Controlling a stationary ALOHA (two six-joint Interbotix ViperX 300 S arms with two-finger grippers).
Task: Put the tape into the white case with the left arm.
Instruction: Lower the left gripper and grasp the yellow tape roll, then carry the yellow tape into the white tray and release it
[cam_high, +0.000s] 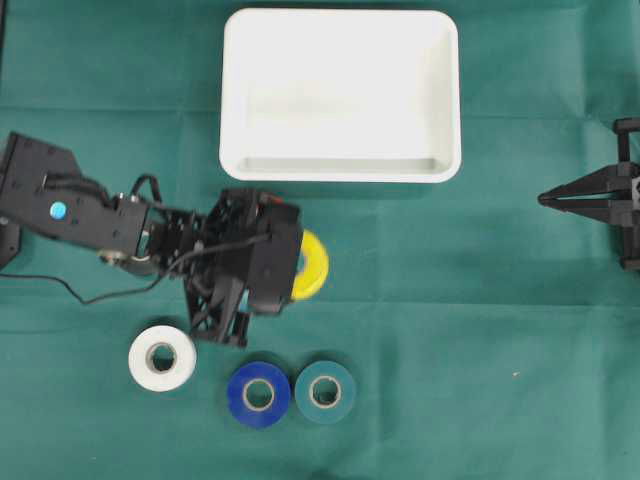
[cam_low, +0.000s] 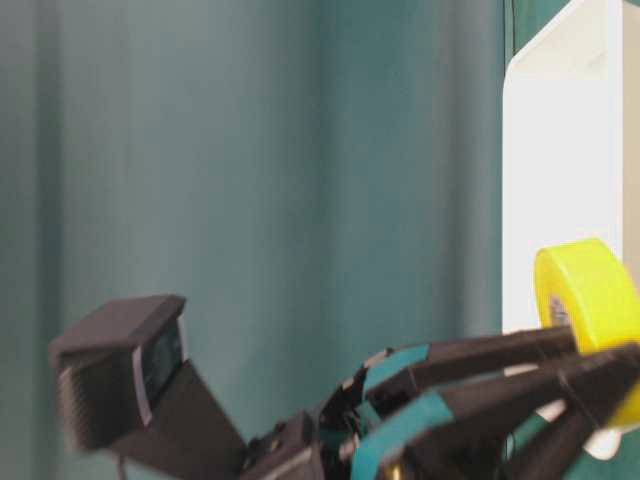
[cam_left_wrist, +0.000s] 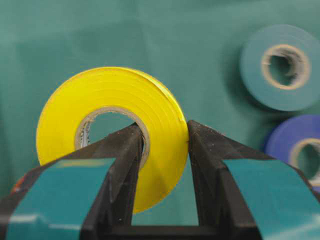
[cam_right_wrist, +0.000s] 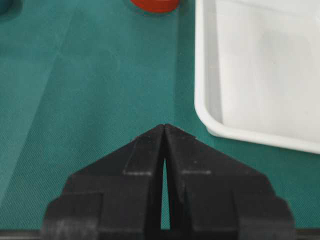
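A yellow tape roll (cam_left_wrist: 160, 125) hangs upright above the green cloth, pinched through its wall by my left gripper (cam_left_wrist: 164, 131): one teal-banded finger sits inside the core, the other against the outer face. From overhead the yellow tape (cam_high: 312, 265) pokes out to the right of the left gripper (cam_high: 296, 262), a little below the white case (cam_high: 340, 168). The table-level view has the yellow tape (cam_low: 585, 290) in front of the white case (cam_low: 560, 150). My right gripper (cam_right_wrist: 164, 127) is shut on nothing at the right edge, right gripper (cam_high: 545, 199) tips pointing left.
Three more rolls lie flat on the cloth in front of the left arm: white (cam_high: 162, 357), blue (cam_high: 259, 394) and teal (cam_high: 326, 391). The teal roll (cam_left_wrist: 280, 67) and blue roll (cam_left_wrist: 300, 150) also show past the held tape. A red object (cam_right_wrist: 154, 4) lies far off.
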